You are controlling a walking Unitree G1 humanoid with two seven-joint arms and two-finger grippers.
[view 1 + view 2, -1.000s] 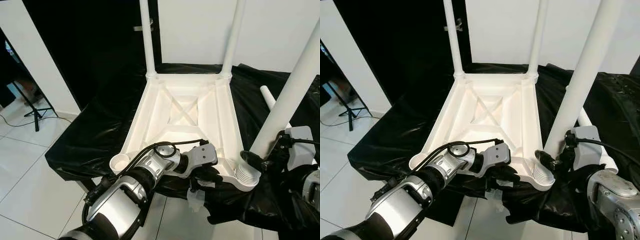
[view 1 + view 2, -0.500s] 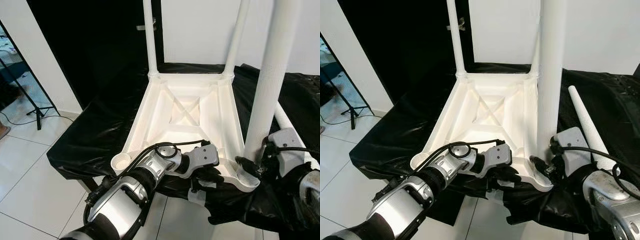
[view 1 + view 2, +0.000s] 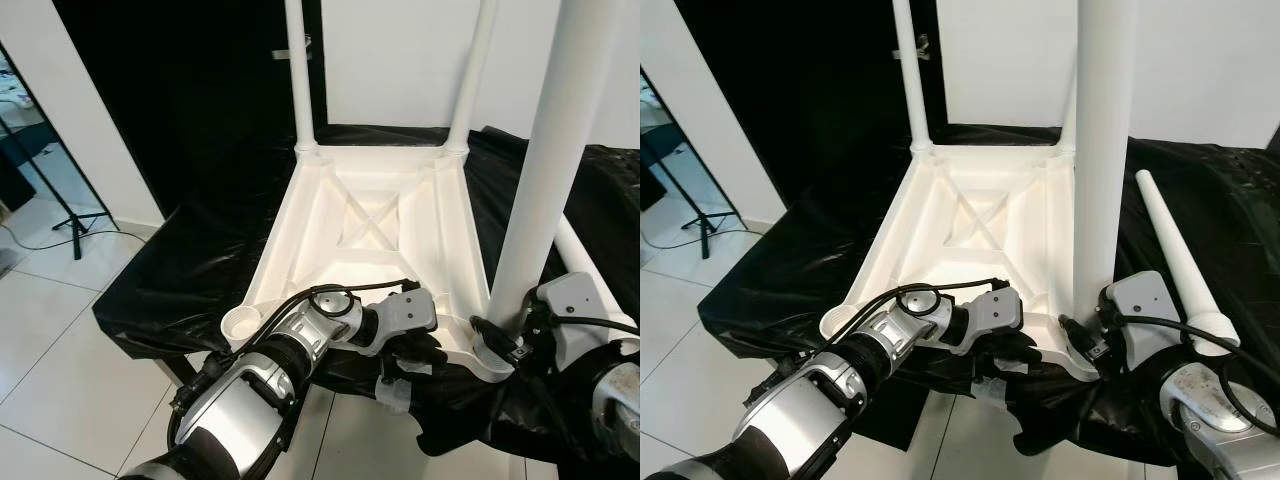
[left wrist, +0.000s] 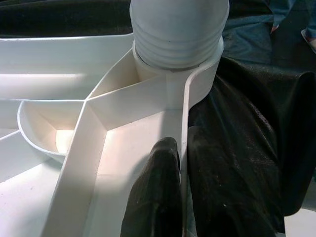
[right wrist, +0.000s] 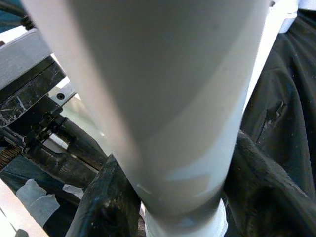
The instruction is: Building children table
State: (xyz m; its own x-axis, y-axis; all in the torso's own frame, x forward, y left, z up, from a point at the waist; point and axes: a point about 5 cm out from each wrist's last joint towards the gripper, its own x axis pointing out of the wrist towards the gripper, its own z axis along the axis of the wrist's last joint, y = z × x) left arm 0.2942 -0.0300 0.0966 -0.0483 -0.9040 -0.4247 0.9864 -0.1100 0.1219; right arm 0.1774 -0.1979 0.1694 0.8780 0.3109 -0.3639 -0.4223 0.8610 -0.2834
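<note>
The white table top point(image 3: 300, 250) lies upside down on a black-draped surface. Two white legs point(image 3: 298, 70) point(image 3: 472, 70) stand upright in its far corners. A third leg point(image 3: 545, 170) stands nearly upright in the near right corner socket, its threaded end point(image 4: 175, 34) partly in. My right gripper point(image 3: 500, 335) is shut on this leg just above the threads, one finger point(image 5: 98, 197) on each side. My left gripper point(image 3: 415, 350) is shut on the table top's near rim beside that socket, with one finger point(image 4: 158, 192) inside the rim. The near left socket point(image 3: 240, 322) is empty.
A fourth white leg point(image 3: 1175, 255) lies loose on the black cloth point(image 3: 200, 270) to the right of the table top. A tripod stand point(image 3: 75, 215) is on the tiled floor at the left. The surface's near edge drops off just below my grippers.
The leg in my right gripper has swung from leaning right to nearly upright, and fewer threads show above the socket. My left gripper has stayed on the rim.
</note>
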